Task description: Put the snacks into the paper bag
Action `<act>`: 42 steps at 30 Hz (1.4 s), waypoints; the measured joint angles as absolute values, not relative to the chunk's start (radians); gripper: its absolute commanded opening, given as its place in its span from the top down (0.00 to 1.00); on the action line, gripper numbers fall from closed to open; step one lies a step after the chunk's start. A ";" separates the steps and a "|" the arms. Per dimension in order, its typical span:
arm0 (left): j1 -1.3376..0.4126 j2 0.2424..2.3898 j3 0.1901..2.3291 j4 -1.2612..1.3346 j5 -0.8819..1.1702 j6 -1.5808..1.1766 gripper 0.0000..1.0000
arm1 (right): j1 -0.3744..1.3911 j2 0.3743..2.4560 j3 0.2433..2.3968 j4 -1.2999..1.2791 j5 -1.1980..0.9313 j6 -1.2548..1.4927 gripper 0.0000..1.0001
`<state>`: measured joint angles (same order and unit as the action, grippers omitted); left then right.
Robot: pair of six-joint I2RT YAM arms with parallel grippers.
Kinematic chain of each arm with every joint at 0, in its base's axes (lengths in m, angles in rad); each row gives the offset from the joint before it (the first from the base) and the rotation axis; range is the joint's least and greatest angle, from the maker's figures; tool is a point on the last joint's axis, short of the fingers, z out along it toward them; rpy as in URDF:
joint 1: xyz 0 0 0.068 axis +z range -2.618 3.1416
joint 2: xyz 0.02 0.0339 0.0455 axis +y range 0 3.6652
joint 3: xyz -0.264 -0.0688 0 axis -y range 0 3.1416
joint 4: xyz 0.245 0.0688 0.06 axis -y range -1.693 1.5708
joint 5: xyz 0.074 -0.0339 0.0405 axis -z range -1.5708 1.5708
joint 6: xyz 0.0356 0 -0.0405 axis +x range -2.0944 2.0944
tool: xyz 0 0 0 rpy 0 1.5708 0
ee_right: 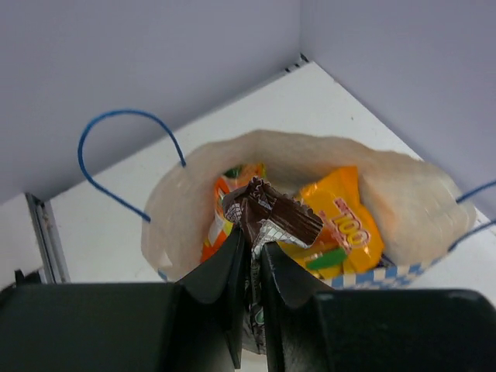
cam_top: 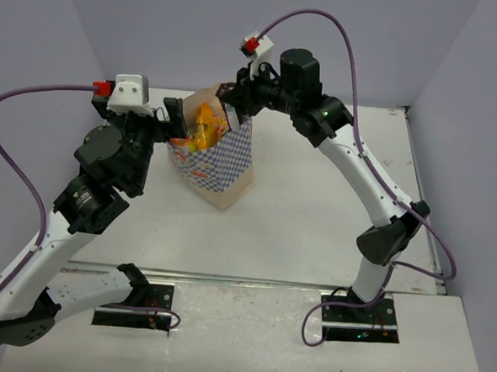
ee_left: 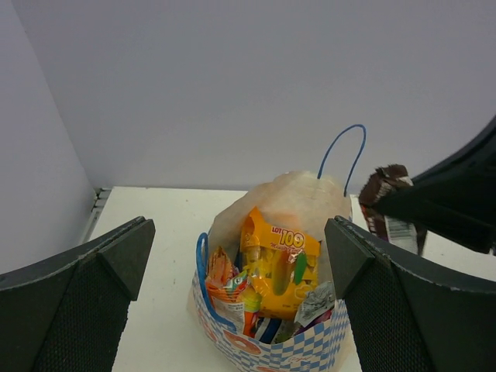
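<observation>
The paper bag (cam_top: 220, 163) stands upright at the table's back left, white with blue-white checkered sides (ee_left: 310, 353) and blue cord handles (ee_right: 116, 147). Inside it stand the yellow-orange bag (ee_left: 279, 260), an orange packet with green (ee_left: 225, 279) and a purple packet (ee_left: 318, 318). My right gripper (ee_right: 254, 244) is shut on the small dark brown bar (ee_right: 271, 217) and holds it just above the bag's open mouth (cam_top: 237, 97). The bar also shows in the left wrist view (ee_left: 385, 194). My left gripper (ee_left: 236, 256) is open and empty, its fingers in the air in front of the bag.
Grey walls close off the back and both sides of the white table (cam_top: 314, 215). The table's left edge rail (ee_left: 97, 201) runs along the wall. The right arm (cam_top: 360, 159) arches over the table's right half.
</observation>
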<state>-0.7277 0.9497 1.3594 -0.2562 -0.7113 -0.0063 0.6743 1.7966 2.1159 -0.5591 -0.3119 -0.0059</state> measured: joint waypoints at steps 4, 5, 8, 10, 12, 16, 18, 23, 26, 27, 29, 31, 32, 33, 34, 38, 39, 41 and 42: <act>-0.728 0.950 1.361 -0.258 -0.713 -0.009 0.00 | 0.676 1.882 2.134 -0.369 -0.366 0.133 0.15; -0.728 0.950 1.364 -0.261 -0.714 -0.012 0.00 | 0.676 1.909 2.140 -0.326 -0.372 0.165 0.01; -0.728 0.951 1.378 -0.273 -0.716 -0.017 0.00 | 0.676 1.986 2.176 -0.232 -0.375 0.249 0.01; -0.728 0.952 1.391 -0.279 -0.719 -0.023 0.00 | 0.676 2.008 2.172 -0.205 -0.357 0.287 0.01; -0.728 0.952 1.404 -0.286 -0.721 -0.027 0.00 | 0.676 1.991 2.124 -0.163 -0.338 0.299 0.01; -0.728 0.949 1.414 -0.295 -0.728 -0.042 0.00 | 0.676 1.834 1.870 -0.056 -0.280 0.283 0.01; -0.728 0.950 1.415 -0.301 -0.729 -0.046 0.00 | 0.676 1.729 1.749 -0.019 -0.241 0.262 0.01; -0.728 0.969 1.416 -0.304 -0.729 -0.060 0.00 | 0.678 1.434 1.458 0.094 -0.078 0.242 0.01; -0.728 0.973 1.416 -0.302 -0.733 -0.060 0.00 | 0.678 1.298 1.355 0.108 0.017 0.240 0.01; -0.728 0.973 1.416 -0.302 -0.736 -0.060 0.00 | 0.678 1.262 1.330 0.107 0.047 0.240 0.01; -0.728 0.971 1.416 -0.302 -0.738 -0.069 0.00 | 0.678 1.200 1.293 0.084 0.108 0.239 0.01; -0.728 0.967 1.414 -0.304 -0.736 -0.088 0.00 | 0.679 1.156 1.270 0.050 0.171 0.244 0.01; -0.728 0.962 1.409 -0.304 -0.731 -0.095 0.00 | 0.679 1.136 1.262 0.022 0.206 0.248 0.01; -0.728 0.955 1.400 -0.303 -0.728 -0.103 0.00 | 0.679 1.116 1.251 -0.005 0.240 0.255 0.01; -0.728 0.946 1.389 -0.304 -0.725 -0.113 0.00 | 0.679 1.097 1.240 -0.037 0.281 0.263 0.01; -0.728 0.924 1.342 -0.305 -0.714 -0.142 0.00 | 0.679 1.014 1.179 -0.171 0.426 0.304 0.01; -0.728 0.924 1.337 -0.307 -0.711 -0.148 0.00 | 0.678 0.988 1.159 -0.200 0.459 0.318 0.01; -0.728 0.927 1.333 -0.316 -0.706 -0.165 0.00 | 0.678 0.935 1.117 -0.268 0.510 0.342 0.01; -0.728 0.929 1.333 -0.325 -0.705 -0.178 0.00 | 0.678 0.904 1.096 -0.297 0.522 0.352 0.01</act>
